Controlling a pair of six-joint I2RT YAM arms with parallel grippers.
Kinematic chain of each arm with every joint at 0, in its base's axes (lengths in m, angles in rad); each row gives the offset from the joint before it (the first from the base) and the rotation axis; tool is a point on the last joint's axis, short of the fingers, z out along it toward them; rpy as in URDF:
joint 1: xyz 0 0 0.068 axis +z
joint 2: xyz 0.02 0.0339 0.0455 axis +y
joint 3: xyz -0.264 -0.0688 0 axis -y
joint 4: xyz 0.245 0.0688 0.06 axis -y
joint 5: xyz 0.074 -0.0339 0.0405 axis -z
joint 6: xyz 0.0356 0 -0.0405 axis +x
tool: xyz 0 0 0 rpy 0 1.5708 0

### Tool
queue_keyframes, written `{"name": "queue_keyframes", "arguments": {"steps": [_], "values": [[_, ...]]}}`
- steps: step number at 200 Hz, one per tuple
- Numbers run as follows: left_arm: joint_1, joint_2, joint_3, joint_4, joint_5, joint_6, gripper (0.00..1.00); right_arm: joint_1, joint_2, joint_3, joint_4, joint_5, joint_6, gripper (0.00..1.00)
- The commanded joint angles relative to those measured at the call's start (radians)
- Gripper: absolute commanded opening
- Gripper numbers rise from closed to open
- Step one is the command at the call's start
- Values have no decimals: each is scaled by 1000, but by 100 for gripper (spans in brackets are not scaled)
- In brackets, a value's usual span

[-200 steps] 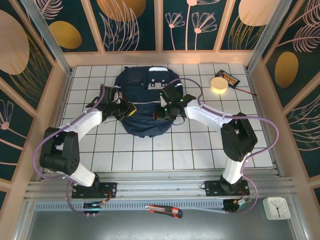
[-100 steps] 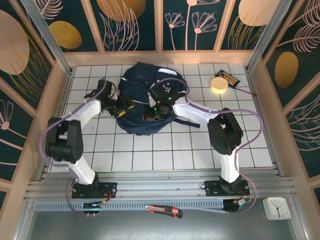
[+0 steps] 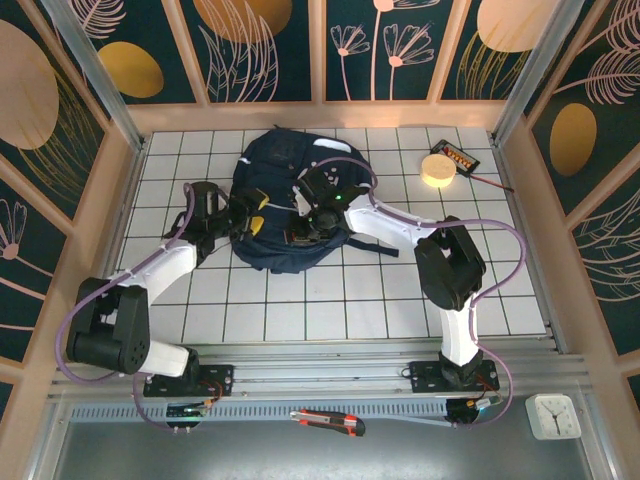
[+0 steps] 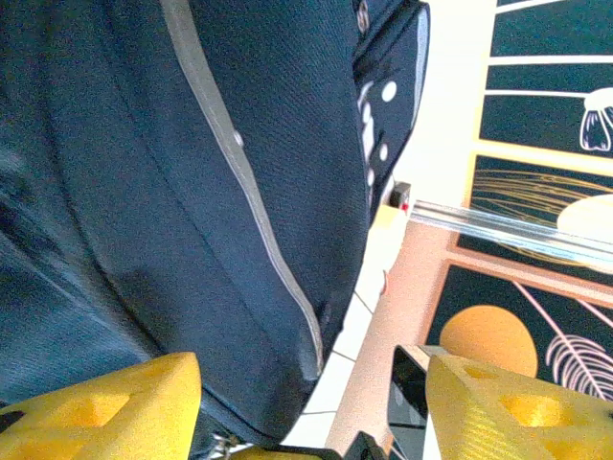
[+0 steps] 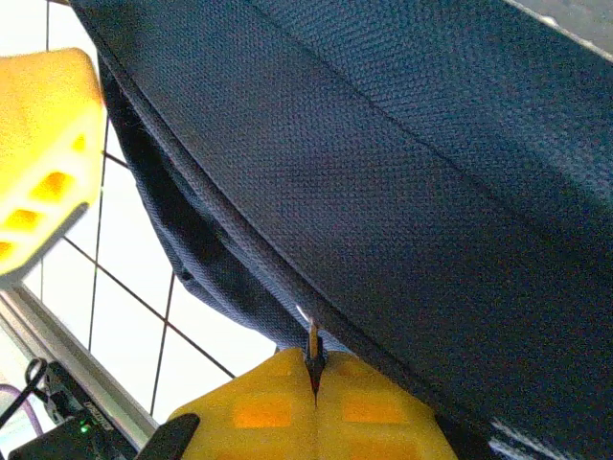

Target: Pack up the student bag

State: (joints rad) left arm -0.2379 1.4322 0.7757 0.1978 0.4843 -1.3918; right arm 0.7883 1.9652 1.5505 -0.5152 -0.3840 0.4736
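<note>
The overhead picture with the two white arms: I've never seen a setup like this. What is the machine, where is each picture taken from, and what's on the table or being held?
These are two robot arms bolted to the near edge of a white tiled table. The overhead picture comes from a fixed camera above and behind them. The two close-ups come from a camera on each wrist, so the yellow blocks there are the fingers. A navy student bag lies between the arms. The left gripper is open at the bag's side, clamping nothing. The right gripper is shut, pinching something small at the bag's seam, perhaps a zipper pull. Further right sit a pale round disc and a small black device. A utility knife and a white clock lie in front of the bases.
</note>
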Motion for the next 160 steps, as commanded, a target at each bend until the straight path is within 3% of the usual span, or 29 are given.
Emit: {"name": "queue_keyframes", "arguments": {"steps": [1, 58, 160], "values": [[-38, 29, 2, 65, -19, -100, 63, -4, -10, 37, -43, -33, -33, 0], [-48, -8, 0, -36, -32, -52, 64, -15, -16, 28, -46, -32, -43, 0], [-60, -19, -62, -25, -6, -73, 64, -19, -1, 31, -26, -41, -24, 0]]}}
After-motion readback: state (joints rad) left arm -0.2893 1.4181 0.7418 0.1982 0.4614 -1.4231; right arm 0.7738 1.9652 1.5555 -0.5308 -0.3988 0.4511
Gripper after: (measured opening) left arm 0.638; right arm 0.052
